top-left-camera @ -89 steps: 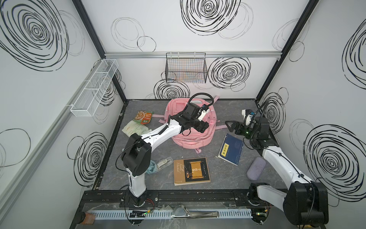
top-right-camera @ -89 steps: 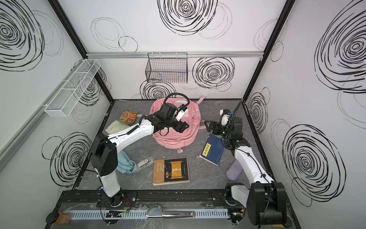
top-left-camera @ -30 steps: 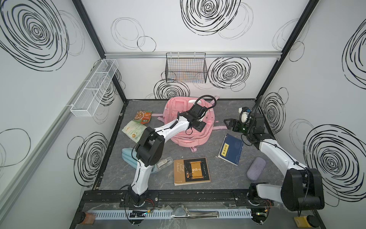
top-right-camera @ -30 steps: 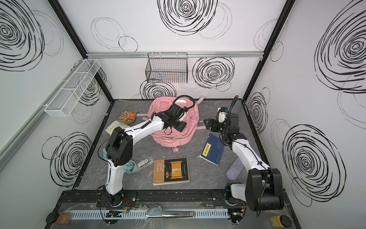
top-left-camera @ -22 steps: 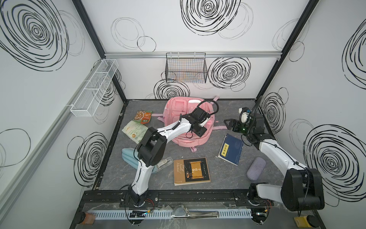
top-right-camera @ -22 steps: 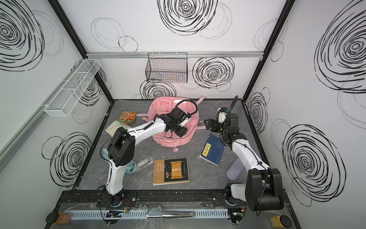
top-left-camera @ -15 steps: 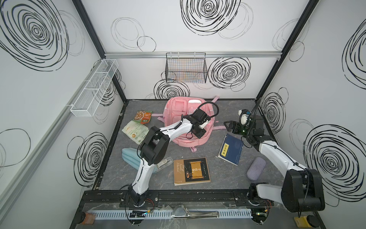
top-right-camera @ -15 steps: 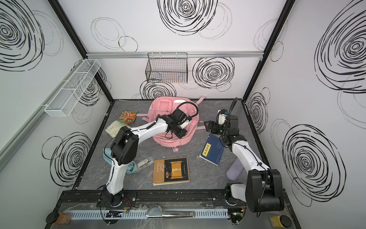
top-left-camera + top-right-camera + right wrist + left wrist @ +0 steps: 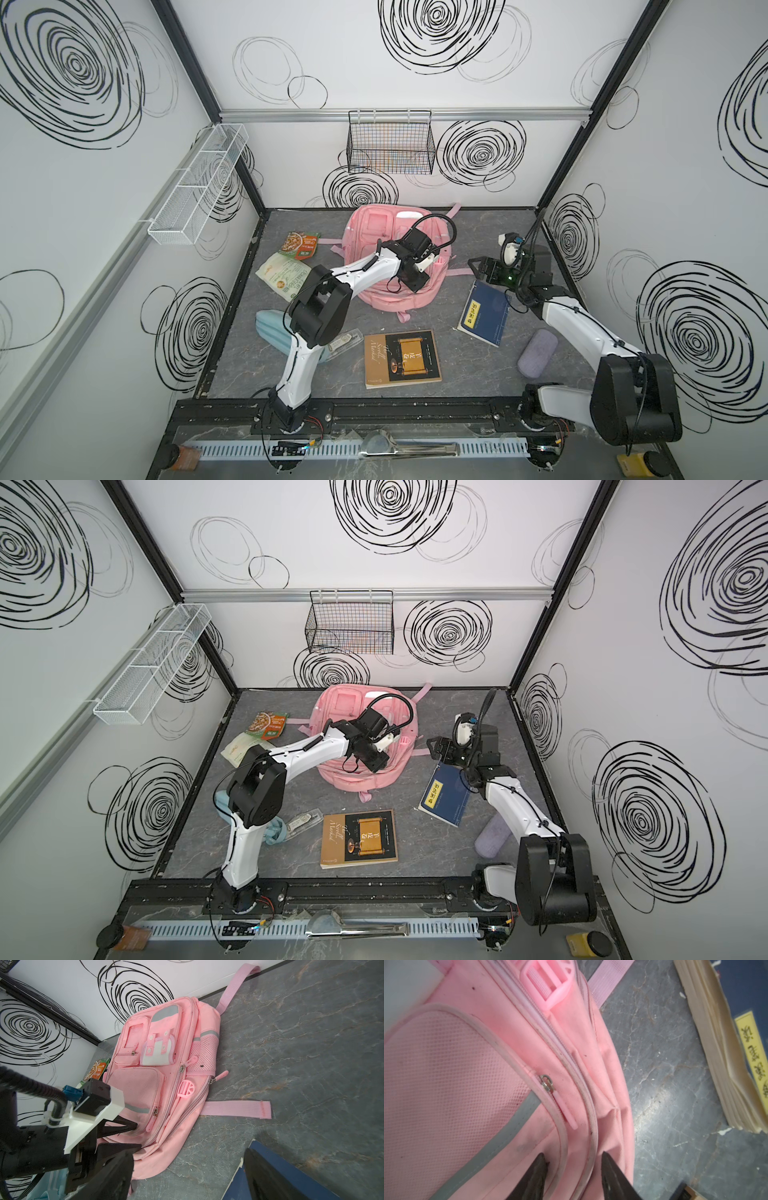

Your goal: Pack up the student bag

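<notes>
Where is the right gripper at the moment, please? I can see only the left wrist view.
Observer: The right gripper hovers open beside the student bag, above the far end of the blue book, touching nothing.
Operator: Thank you. What else waits to be packed?
Observer: A brown book and a purple case lie loose on the table; an orange food packet lies left of the bag.
Operator: And where is the outermost zip's pull?
Observer: In the right wrist view a pink pull lies at the bag's side, by the mesh side pocket.
</notes>
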